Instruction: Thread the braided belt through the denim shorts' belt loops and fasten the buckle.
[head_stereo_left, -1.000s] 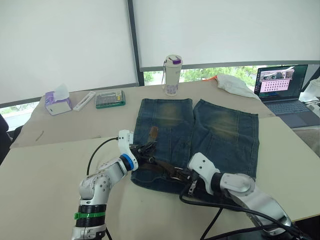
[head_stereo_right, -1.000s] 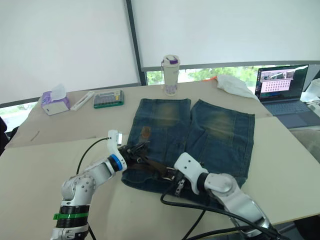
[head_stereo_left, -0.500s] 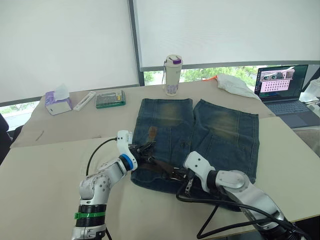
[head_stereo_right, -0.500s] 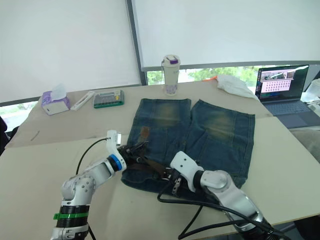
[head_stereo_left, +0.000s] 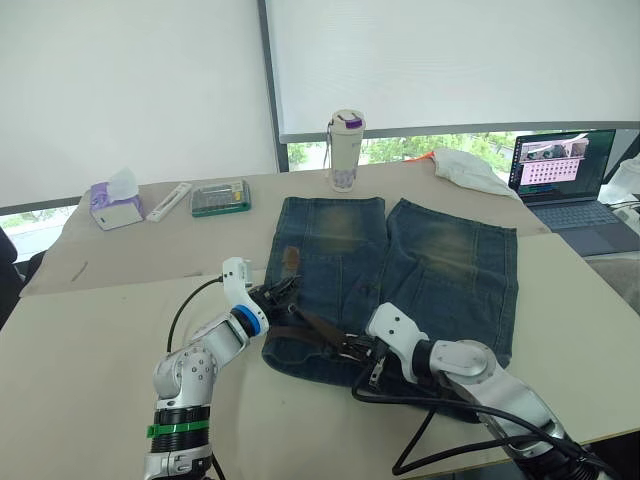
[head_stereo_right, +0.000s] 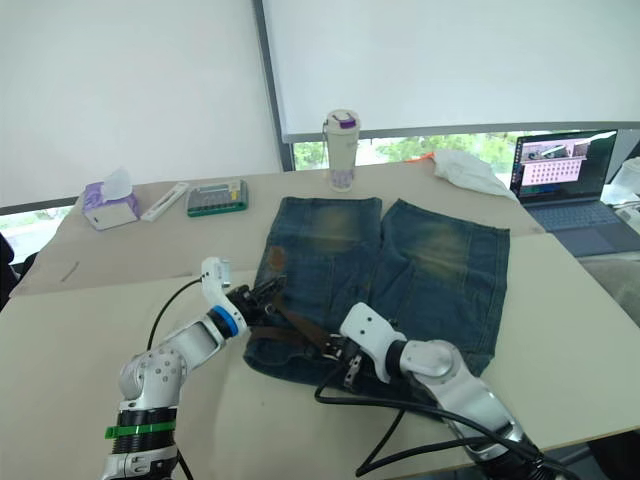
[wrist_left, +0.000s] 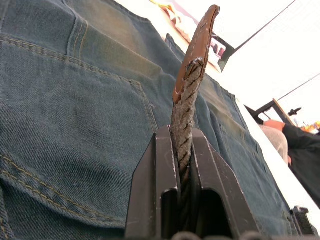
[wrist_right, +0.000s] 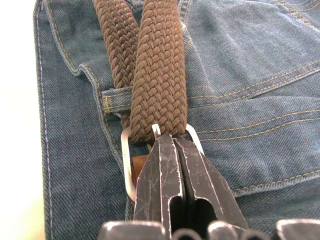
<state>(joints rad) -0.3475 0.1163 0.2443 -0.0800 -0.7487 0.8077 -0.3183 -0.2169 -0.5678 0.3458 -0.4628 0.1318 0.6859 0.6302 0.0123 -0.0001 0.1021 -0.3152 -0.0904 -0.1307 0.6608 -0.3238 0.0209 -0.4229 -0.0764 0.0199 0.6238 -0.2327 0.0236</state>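
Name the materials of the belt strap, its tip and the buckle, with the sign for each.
The braided belt: woven brown cord, likely fabric, matte; the plaited strands show. Its tip: smooth reddish-brown, probably leather, with scuffed edges. The buckle: thin silvery metal frame with a dull shine.

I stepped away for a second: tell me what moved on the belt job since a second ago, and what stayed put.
The left gripper, shut on the belt near its leather tip, has drawn that end slightly toward the robot's left, so the strap runs straighter across the waistband. The right gripper stays clamped at the buckle. The shorts have not shifted.
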